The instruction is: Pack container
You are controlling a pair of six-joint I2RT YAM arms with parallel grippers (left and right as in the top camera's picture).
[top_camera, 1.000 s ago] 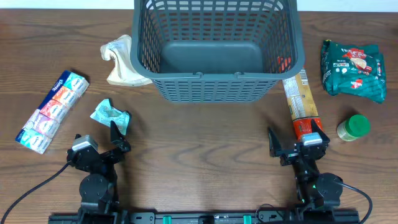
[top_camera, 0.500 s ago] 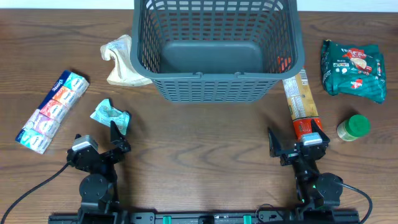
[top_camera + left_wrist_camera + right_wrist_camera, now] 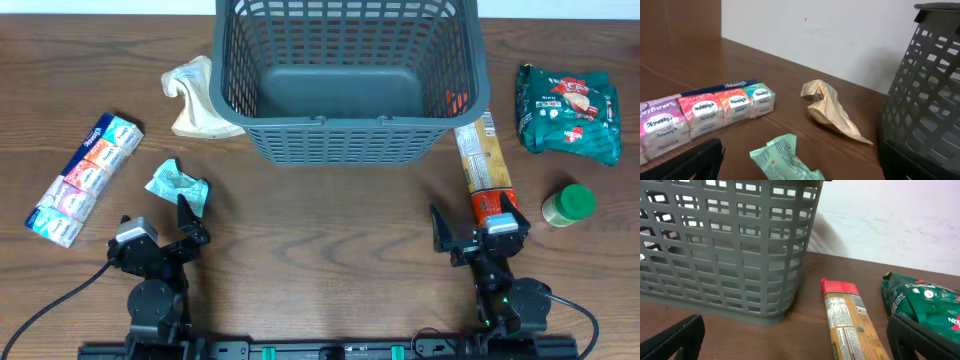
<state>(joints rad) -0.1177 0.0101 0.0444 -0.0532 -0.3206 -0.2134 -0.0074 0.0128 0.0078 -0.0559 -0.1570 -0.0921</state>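
The dark grey container (image 3: 350, 150) stands at the back middle of the table; its bottom is bare. It also shows in the left wrist view (image 3: 925, 100) and the right wrist view (image 3: 725, 250). My left gripper (image 3: 190, 222) is open and empty near the front left, just in front of a crumpled light green packet (image 3: 172, 181) (image 3: 785, 160). My right gripper (image 3: 475, 232) is open and empty at the front right, with the near end of a long orange-and-red packet (image 3: 483, 168) (image 3: 847, 320) between its fingers.
A row of tissue packs (image 3: 85, 178) (image 3: 705, 107) lies at the left. A crumpled beige paper bag (image 3: 195, 95) (image 3: 830, 110) lies by the container's left wall. A green snack bag (image 3: 567, 112) (image 3: 925, 305) and a green-capped jar (image 3: 568, 205) are at the right.
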